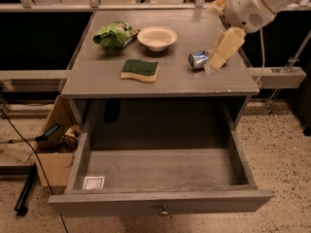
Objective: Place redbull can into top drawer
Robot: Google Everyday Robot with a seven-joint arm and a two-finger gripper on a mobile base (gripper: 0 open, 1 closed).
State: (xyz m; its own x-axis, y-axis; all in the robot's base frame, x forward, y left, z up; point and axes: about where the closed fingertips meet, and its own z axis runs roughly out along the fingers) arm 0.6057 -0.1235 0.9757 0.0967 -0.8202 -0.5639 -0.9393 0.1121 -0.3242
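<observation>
At the far left, on the floor beside the cabinet, stands a brown cardboard box with a dark-handled tool lying across its open top. The grey worktop carries four things. A crumpled green snack bag lies at its far left, with a white bowl just to its right. A green sponge with a yellow underside lies nearer the front edge, between the two. Further right, near the right edge, the redbull can lies on its side with its silver end facing left, well apart from the sponge and the bowl. The gripper hangs over the right side of the worktop on a white arm that comes in from the upper right corner. Its two pale yellow fingers are spread wide. One points down and covers the right part of the can, and the other reaches out at the far edge of the worktop; whether the lower one touches the can cannot be told. Below the worktop the top drawer is pulled out toward the near side. On its bare grey floor a white sticker sits in the near left corner. A small round knob sits at the middle of its front panel.
</observation>
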